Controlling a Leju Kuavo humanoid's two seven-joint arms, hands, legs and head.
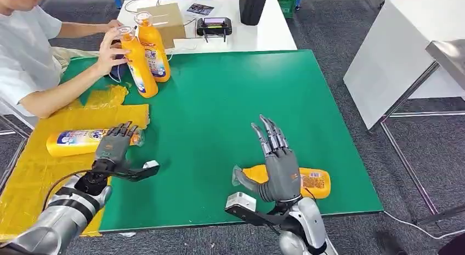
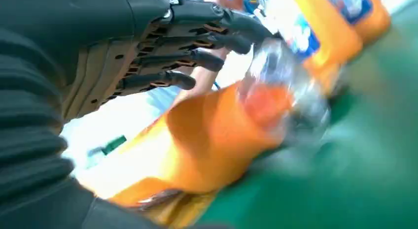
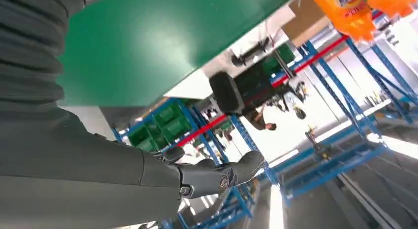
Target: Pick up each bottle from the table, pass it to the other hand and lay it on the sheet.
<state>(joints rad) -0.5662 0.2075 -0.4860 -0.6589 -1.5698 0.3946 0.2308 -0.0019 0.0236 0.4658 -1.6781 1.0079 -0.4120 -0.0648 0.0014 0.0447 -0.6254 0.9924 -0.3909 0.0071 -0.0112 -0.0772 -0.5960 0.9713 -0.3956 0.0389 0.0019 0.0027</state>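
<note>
On the green-topped bench (image 1: pixel 230 101), an orange plastic bottle with a clear cap (image 1: pixel 307 181) lies near the right edge, just behind the right hand (image 1: pixel 277 162), which is raised, fingers spread, holding nothing. The left hand (image 1: pixel 115 142), also empty with fingers extended, hovers over another orange bottle (image 1: pixel 77 142) lying on the yellow sheet (image 1: pixel 33 173). The right hand should probably lower over the bottle's middle and wrap around its body before lifting.

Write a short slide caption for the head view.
Left hand over bottle on yellow sheet; right hand open.
</note>
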